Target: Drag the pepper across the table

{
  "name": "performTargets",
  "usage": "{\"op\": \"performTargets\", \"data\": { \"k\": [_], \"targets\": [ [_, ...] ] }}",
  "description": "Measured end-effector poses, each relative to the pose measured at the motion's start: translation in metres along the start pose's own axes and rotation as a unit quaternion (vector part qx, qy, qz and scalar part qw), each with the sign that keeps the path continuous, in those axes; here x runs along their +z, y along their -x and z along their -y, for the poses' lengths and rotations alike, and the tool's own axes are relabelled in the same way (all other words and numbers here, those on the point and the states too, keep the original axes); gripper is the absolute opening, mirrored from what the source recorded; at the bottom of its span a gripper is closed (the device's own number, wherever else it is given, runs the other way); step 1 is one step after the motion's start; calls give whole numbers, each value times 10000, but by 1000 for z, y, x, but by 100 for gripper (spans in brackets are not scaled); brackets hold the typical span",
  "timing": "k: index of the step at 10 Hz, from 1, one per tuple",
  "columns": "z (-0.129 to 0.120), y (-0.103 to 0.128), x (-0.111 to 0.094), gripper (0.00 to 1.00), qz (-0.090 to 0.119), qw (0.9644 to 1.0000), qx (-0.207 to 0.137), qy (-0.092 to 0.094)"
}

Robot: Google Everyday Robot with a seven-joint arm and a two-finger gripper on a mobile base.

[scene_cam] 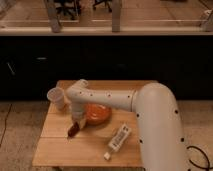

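The pepper (73, 131) is a small dark reddish-brown piece lying on the light-wood table (60, 150), left of centre. My gripper (77, 122) points down from the white arm and sits right over the pepper's upper end, apparently touching it. The gripper hides part of the pepper.
An orange bowl (99, 114) sits just right of the gripper. A clear plastic bottle (119, 139) lies toward the front right. A pale cup (56, 97) stands at the back left corner. My white arm (155, 120) covers the table's right side. A dark cabinet stands behind.
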Motion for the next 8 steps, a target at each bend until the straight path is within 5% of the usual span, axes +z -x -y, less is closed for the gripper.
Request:
{"op": "performTargets", "data": {
  "k": [8],
  "targets": [
    [-10,-11,-1,0,-55,9997,209,87]
  ]
}}
